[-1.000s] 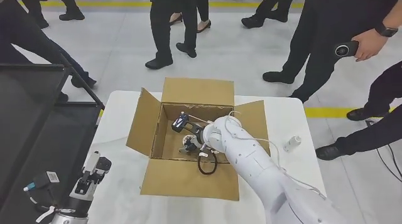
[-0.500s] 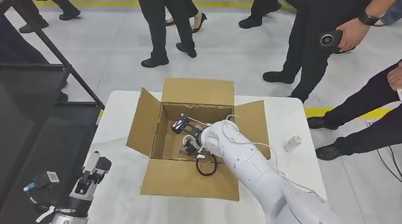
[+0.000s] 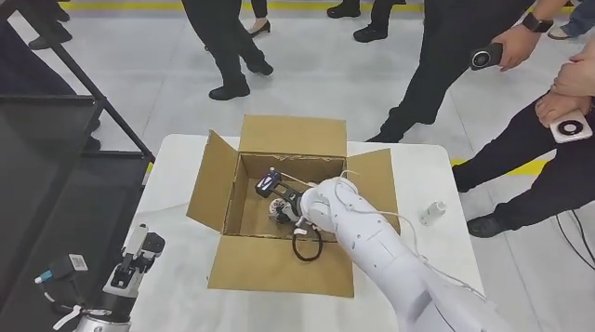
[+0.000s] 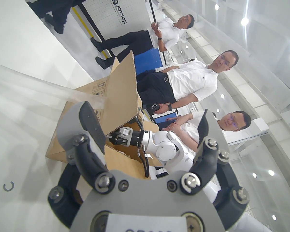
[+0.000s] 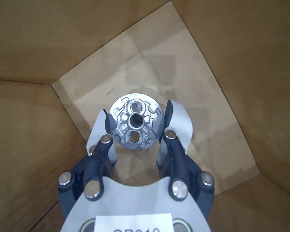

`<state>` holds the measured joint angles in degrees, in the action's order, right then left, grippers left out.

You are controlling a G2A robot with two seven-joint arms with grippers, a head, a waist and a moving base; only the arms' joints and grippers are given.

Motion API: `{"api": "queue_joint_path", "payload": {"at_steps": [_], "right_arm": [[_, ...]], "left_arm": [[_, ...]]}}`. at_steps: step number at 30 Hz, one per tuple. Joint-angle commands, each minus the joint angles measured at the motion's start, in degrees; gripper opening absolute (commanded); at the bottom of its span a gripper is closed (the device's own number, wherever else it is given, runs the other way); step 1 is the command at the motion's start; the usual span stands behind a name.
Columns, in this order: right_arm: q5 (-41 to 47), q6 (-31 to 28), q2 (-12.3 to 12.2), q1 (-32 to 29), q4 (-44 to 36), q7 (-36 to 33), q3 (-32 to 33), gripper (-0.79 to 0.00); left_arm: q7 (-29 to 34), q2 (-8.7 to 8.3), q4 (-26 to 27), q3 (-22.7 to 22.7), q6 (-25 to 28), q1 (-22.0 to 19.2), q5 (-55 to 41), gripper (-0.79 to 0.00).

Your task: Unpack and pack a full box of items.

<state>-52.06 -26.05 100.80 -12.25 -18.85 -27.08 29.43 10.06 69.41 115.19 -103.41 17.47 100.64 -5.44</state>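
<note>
An open cardboard box stands in the middle of the white table, flaps spread outward. My right arm goes down into it, and its gripper hangs low inside. In the right wrist view the right gripper is shut on a round grey metal part with holes and raised ribs, over the bare box floor. My left gripper rests at the table's near left corner, apart from the box. In the left wrist view the left gripper is open and empty, facing the box flap.
A small white bottle lies on the table to the right of the box. A black frame stands against the table's left side. Several people stand on the floor beyond the table's far edge.
</note>
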Motion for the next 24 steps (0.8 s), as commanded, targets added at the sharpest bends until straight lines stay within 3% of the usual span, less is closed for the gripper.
{"api": "queue_joint_path", "payload": {"at_steps": [1,7,12,17,24], "right_arm": [[-0.43,-0.37,-0.46,0.07,-1.01,1.06,0.40,-0.785],[-3.09,-1.24,-2.78,0.09,-6.68,3.80,1.99,-0.785],[-6.95,-0.77,-5.97,-2.35,-16.91,2.49,4.11,-0.785],[-11.17,0.96,-10.47,-8.43,-33.13,-3.29,8.91,-0.785],[-17.10,-1.82,-17.65,-25.18,-63.53,-13.71,21.49,-0.785]], "left_arm": [[0.00,0.00,0.00,0.00,0.00,0.00,0.00,0.000],[0.00,0.00,0.00,0.00,0.00,0.00,0.00,0.000],[0.00,0.00,0.00,0.00,0.00,0.00,0.00,0.000],[0.00,0.00,0.00,0.00,0.00,0.00,0.00,0.000],[0.00,0.00,0.00,0.00,0.00,0.00,0.00,0.000]]}}
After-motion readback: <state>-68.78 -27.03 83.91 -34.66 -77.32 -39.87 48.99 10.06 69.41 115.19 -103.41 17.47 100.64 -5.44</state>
